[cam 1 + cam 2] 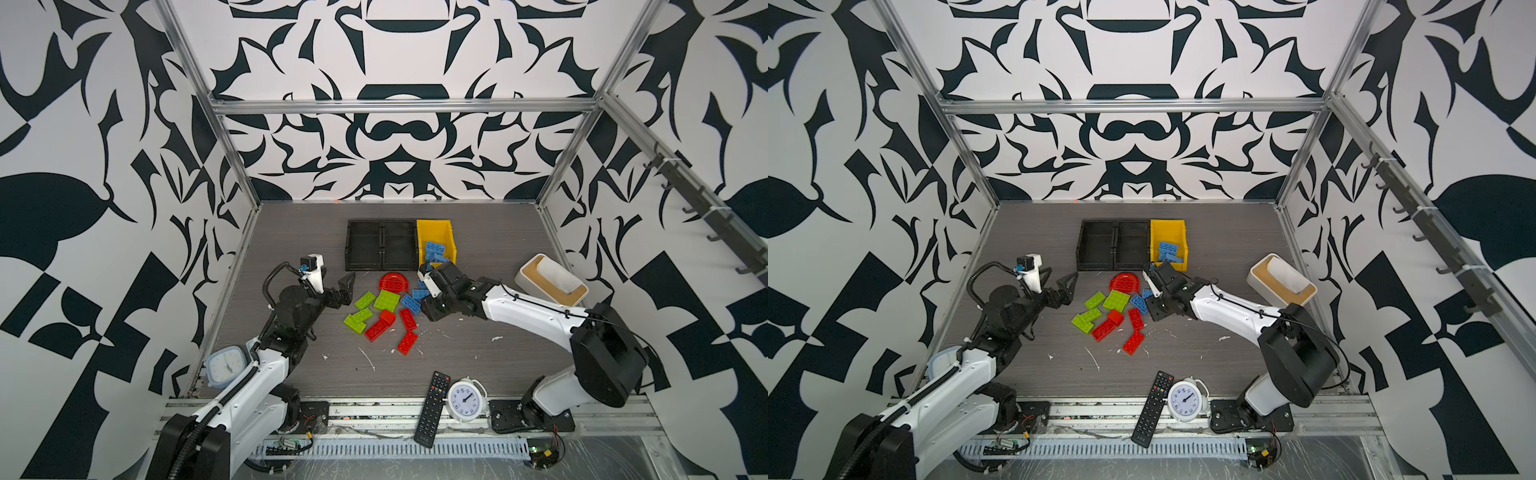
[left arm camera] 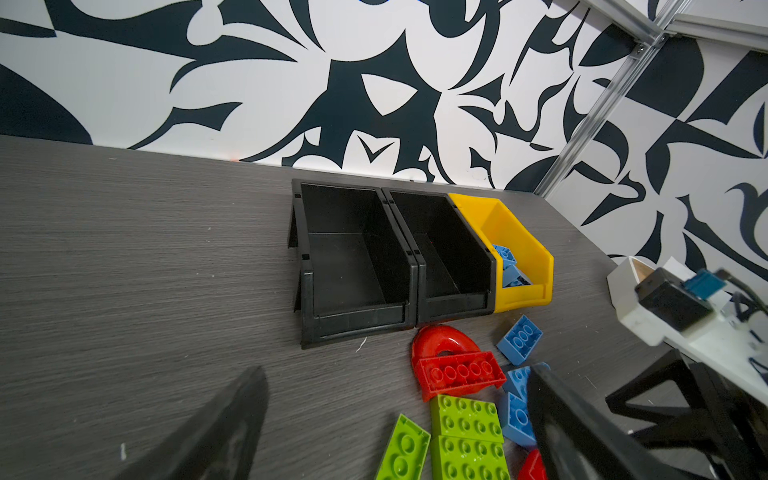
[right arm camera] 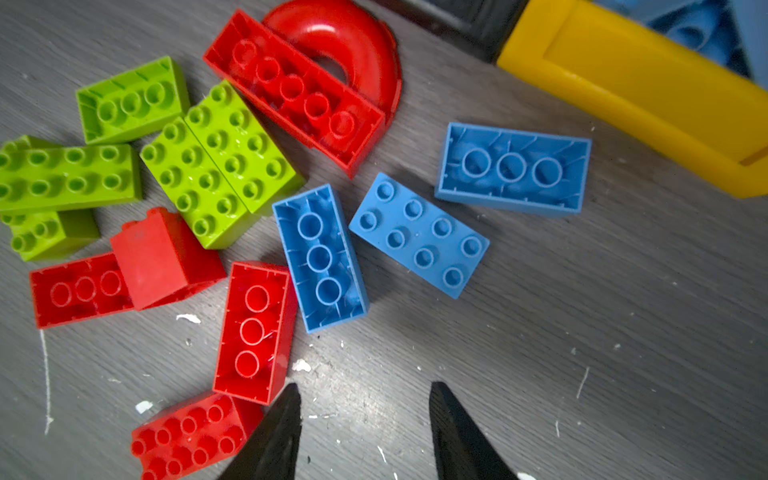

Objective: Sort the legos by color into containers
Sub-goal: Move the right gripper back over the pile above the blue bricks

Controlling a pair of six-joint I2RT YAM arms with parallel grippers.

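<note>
In a top view the right arm point(image 1: 523, 305) is the near one, over the blue legos point(image 1: 411, 302) by the yellow bin point(image 1: 434, 224). The left wrist view shows the left gripper point(image 2: 395, 374) wide open, empty. The right wrist view shows the right gripper point(image 3: 361, 390) open too, a blue lego point(image 3: 320, 257) just ahead on the grey table point(image 3: 582, 332), its long way pointing at it.

From above, the right arm point(image 1: 528, 311) covers some of the blue bricks point(image 1: 409, 302), and the left arm point(image 1: 268, 365) hides part of the square clock point(image 1: 223, 367).

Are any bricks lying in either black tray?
No: in the left wrist view both black trays are bare; the yellow bin holds blue bricks.
</note>
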